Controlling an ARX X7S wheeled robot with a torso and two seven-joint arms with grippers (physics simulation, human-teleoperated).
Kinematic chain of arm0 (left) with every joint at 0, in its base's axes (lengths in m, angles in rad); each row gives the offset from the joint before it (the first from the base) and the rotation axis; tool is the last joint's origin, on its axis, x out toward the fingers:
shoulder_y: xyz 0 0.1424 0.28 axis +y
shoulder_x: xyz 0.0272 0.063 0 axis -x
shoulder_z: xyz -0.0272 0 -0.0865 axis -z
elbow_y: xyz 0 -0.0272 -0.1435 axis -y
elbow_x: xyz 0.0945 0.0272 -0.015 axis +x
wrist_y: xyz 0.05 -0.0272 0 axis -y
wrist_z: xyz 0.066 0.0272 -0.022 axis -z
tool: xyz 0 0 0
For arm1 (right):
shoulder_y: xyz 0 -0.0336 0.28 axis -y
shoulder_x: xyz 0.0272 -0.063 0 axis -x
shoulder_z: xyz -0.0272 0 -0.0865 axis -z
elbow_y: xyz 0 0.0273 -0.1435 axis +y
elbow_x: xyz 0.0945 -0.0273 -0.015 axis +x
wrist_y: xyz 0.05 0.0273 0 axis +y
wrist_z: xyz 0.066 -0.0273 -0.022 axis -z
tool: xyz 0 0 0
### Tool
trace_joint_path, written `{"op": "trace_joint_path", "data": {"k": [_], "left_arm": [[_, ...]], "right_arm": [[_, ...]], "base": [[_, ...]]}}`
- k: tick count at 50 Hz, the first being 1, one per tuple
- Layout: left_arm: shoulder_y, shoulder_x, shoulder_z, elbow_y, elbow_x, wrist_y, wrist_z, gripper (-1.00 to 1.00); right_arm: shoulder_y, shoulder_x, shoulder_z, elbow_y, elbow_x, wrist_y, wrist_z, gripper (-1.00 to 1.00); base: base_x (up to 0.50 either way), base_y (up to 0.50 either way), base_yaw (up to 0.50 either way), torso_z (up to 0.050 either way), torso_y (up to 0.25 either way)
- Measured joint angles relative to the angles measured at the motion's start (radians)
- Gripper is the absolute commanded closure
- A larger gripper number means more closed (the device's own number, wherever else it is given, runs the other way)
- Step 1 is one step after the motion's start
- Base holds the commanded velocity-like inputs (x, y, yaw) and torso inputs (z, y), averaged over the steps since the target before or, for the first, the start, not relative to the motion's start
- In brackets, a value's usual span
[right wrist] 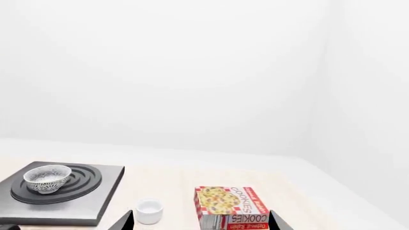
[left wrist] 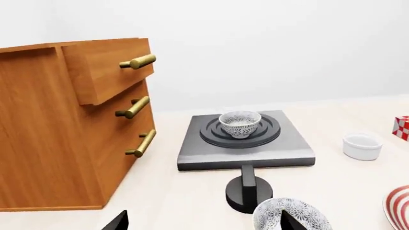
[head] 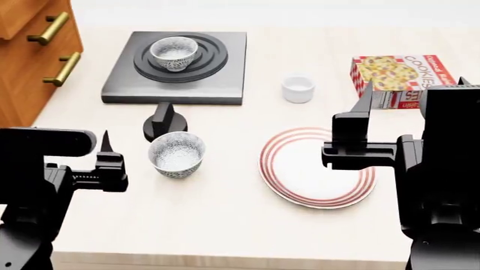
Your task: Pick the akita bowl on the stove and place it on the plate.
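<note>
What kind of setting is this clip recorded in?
Likely a simulated kitchen counter: a stove with a ring burner, a wooden drawer cabinet, patterned bowls, a red-ringed plate and a cookie box on a pale tabletop.

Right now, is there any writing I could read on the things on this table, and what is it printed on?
"COOKIES": big red letters on the cookie box, readable sideways in the head view and in the right wrist view.
A smaller line beside that word is too small to read.
No writing shows on the bowls, plate, cup, stove or cabinet.
</note>
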Motion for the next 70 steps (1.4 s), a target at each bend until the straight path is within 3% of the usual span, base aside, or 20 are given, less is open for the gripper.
{"op": "trace_joint_path", "data": {"k": [39,70], "left_arm": [[-0.017,-0.018,0.012,0.013,-0.029,-0.026,-0.016,-1.0],[-0.016,-0.028,0.023,0.014,-0.046,-0.023,-0.028,-1.0]], "right_arm": [[0.0,0.005,0.003,-0.001,0.015,0.001,0.01,-1.0],[-0.001,0.016,-0.008,0.003,0.025,0.001,0.017,-1.0]], "base": [[0.0,-0.25,0.0,0.0,0.0],[0.0,-0.01,0.0,0.0,0.0]]}}
